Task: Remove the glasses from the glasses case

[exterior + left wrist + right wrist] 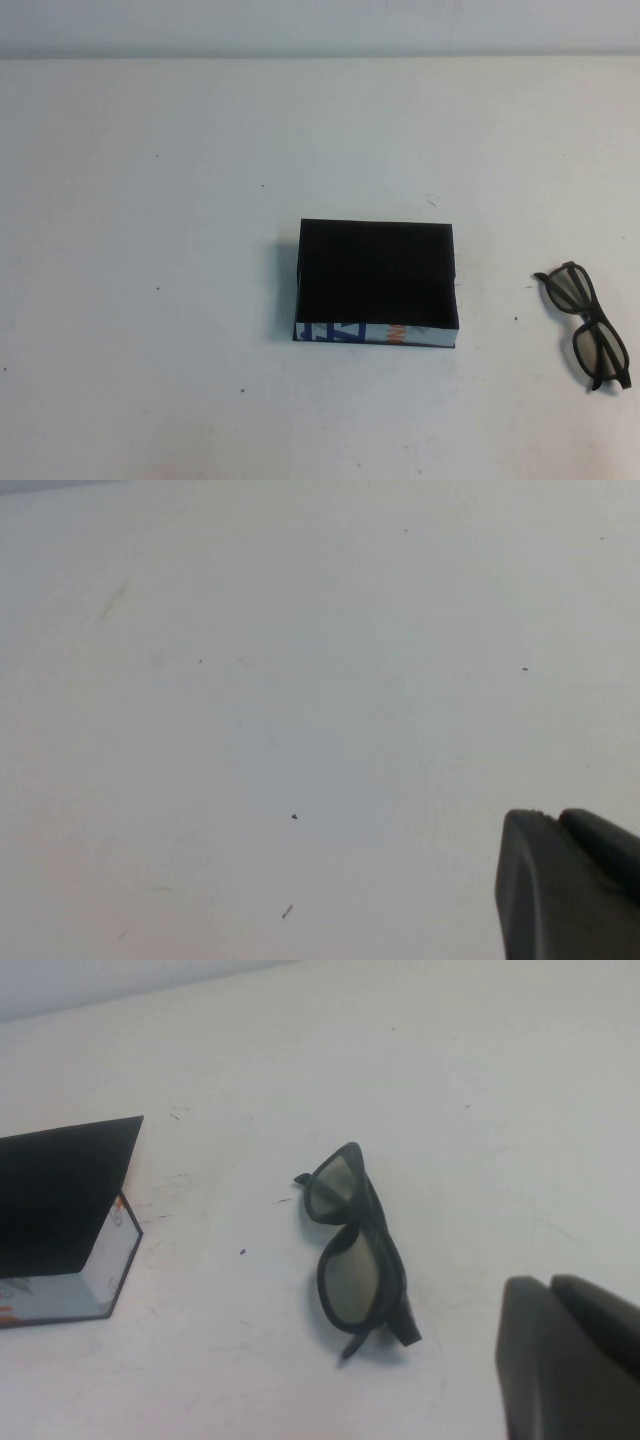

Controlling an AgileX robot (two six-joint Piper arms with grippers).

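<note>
Glasses [588,326] lay folded on the white worktop [150,200], out of the glasses case [377,283] and well apart from it toward the robot's right. Frame thick, dark plastic, squarish tinted lenses; in the right wrist view [358,1250] the lenses looked greyish and faintly see-through. Case was a shallow rectangular box, matte black inside, near wall white with blue lettering and an orange mark; nothing visible inside it. Worktop smooth, with a few small dark specks. Right hand [570,1360] hung above the worktop near the glasses, touching nothing; grip state could not be told. Left hand [570,885] hung over bare worktop; grip likewise could not be told.
</note>
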